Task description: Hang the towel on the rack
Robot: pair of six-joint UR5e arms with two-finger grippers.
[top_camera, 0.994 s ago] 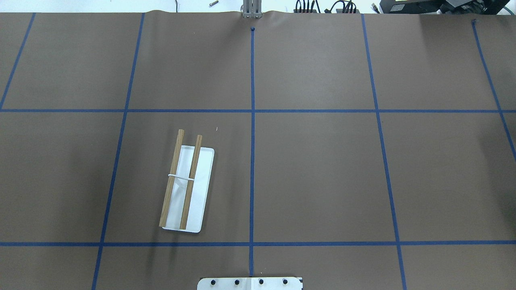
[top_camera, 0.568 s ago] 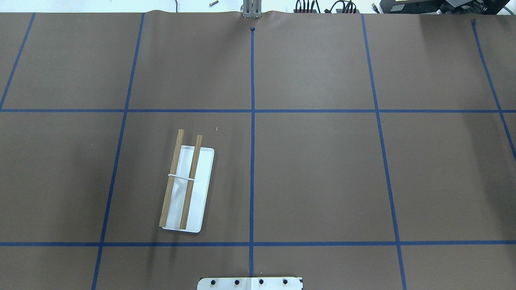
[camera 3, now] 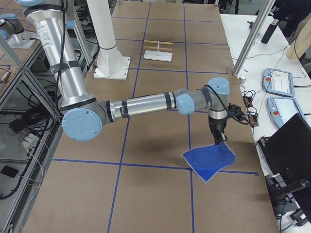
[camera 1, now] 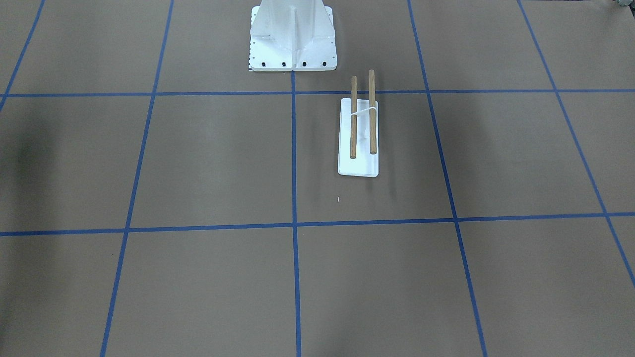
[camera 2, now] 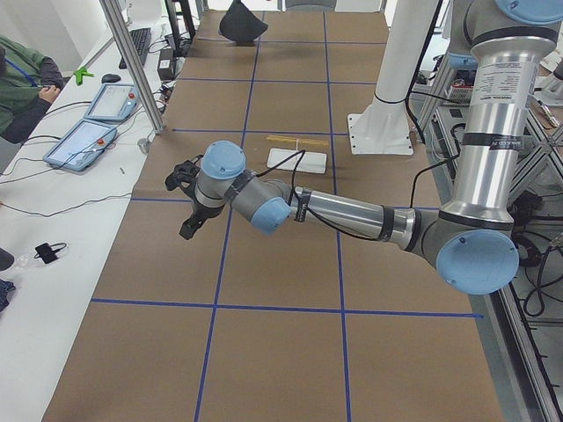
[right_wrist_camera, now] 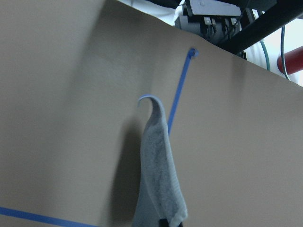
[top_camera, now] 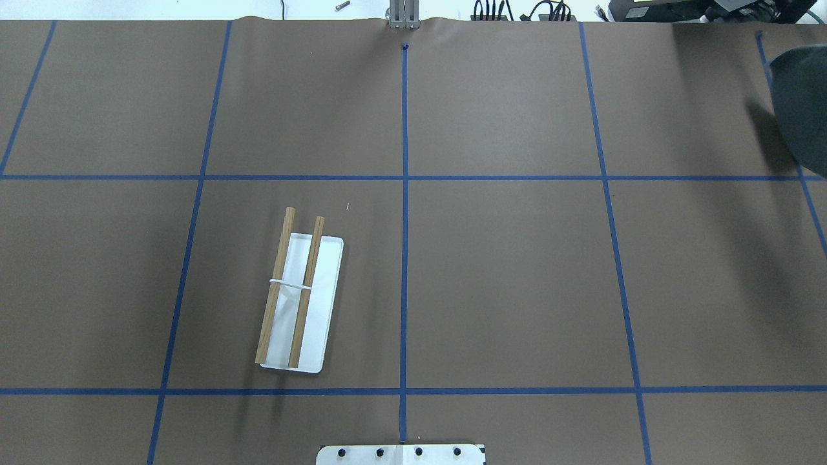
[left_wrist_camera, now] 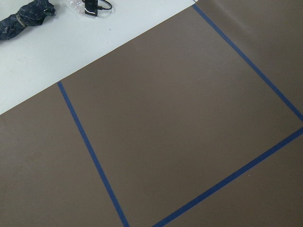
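Observation:
The rack [top_camera: 297, 290], two brown dowels over a white base plate, stands left of the table's centre line; it also shows in the front view [camera 1: 362, 119] and both side views [camera 2: 297, 142] [camera 3: 159, 44]. The towel [camera 3: 209, 161] hangs blue side out from my right gripper [camera 3: 217, 140] over the table's right end. Its grey side shows at the overhead view's right edge [top_camera: 804, 110] and in the right wrist view [right_wrist_camera: 161, 175]. My left gripper [camera 2: 187, 230] hovers over bare table at the left end, far from the rack; I cannot tell if it is open or shut.
The white bolted pedestal [camera 1: 292, 34] stands at the robot's edge, close to the rack. Control tablets [camera 3: 277, 80] lie on the white bench beyond the far edge. A seated operator [camera 2: 18, 88] is at that bench. Blue tape lines grid the brown table cover [top_camera: 504, 271].
The dark grey towel has come into the overhead view at its right edge, with a shadow beside it. The rack has not moved.

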